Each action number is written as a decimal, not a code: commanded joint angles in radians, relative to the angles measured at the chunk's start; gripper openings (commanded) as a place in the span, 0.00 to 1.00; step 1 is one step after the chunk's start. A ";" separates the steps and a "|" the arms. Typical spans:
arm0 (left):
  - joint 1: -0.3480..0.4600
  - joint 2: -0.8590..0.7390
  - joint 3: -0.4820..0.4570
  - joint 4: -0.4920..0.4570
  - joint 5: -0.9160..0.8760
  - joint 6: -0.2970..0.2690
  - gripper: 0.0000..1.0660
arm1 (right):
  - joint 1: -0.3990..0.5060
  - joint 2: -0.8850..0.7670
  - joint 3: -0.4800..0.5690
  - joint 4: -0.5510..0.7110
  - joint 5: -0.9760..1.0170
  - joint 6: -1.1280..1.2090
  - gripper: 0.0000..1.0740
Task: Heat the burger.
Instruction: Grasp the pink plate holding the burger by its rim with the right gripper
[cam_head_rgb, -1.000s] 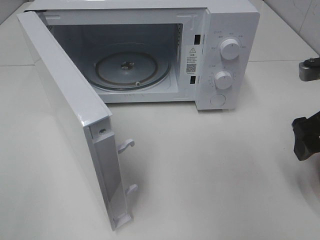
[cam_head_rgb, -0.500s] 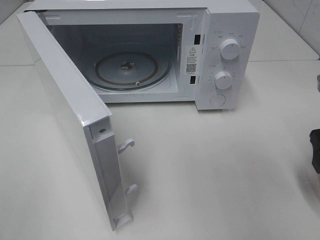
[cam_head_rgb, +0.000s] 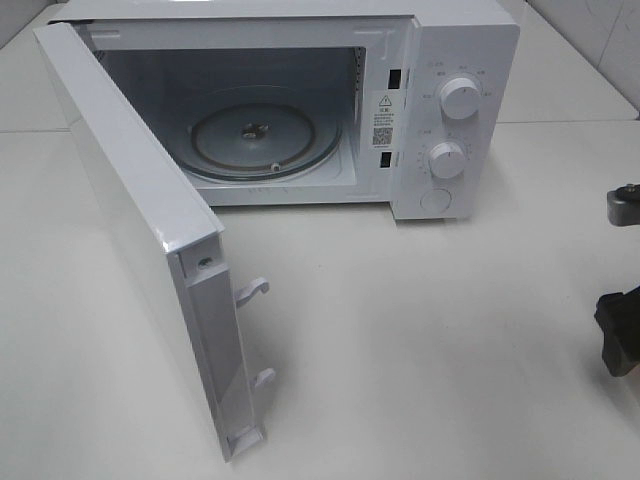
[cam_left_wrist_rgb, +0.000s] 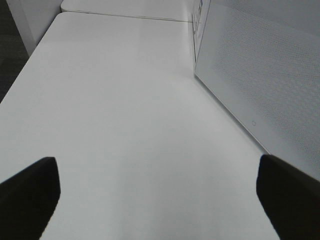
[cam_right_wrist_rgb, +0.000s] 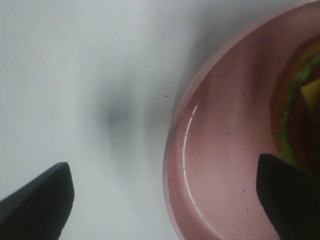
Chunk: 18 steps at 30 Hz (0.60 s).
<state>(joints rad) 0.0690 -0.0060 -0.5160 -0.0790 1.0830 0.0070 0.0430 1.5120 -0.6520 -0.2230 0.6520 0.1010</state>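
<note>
Right gripper (cam_right_wrist_rgb: 160, 202) jaws spread wide, nothing clamped: one finger (cam_right_wrist_rgb: 35, 205) hangs over bare table (cam_right_wrist_rgb: 75, 75), the other over the inside of the pink plate (cam_right_wrist_rgb: 215, 165), so the plate's rim runs through the gap between them. Can't tell if either finger touches plate or table. Burger (cam_right_wrist_rgb: 300, 110) sits on that plate, just past the plate-side finger and slightly ahead of it, outside the gap. It is mostly cut off by the frame edge, so only a brown side with green and yellow layers shows, blurred. No finger is on it. In the exterior high view only a dark bit and a grey bit of this gripper poke in at the edge, over the table. White microwave (cam_head_rgb: 440, 100) stands well apart from the right gripper, across open table. Its control panel with upper knob (cam_head_rgb: 460, 97) and lower knob (cam_head_rgb: 447, 160) is the part nearest that gripper. Door (cam_head_rgb: 140, 220) is swung wide open on the far side from it, and the glass turntable (cam_head_rgb: 265, 140) is visible inside. Left gripper (cam_left_wrist_rgb: 160, 200) jaws are also wide apart and hold nothing, with plain table between and ahead of its fingers. The door's dotted panel stands ahead of it and off to one side, near one finger, not touching.
</note>
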 joint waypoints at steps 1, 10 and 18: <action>-0.002 -0.012 0.002 -0.005 -0.016 0.002 0.94 | -0.038 0.045 0.004 -0.002 -0.025 0.004 0.83; -0.002 -0.012 0.002 -0.005 -0.016 0.002 0.94 | -0.089 0.078 0.004 0.001 -0.085 0.004 0.80; -0.002 -0.012 0.002 -0.005 -0.016 0.002 0.94 | -0.093 0.078 0.004 0.002 -0.133 0.004 0.77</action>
<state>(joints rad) 0.0690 -0.0060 -0.5160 -0.0790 1.0830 0.0070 -0.0440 1.5900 -0.6520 -0.2200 0.5240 0.1010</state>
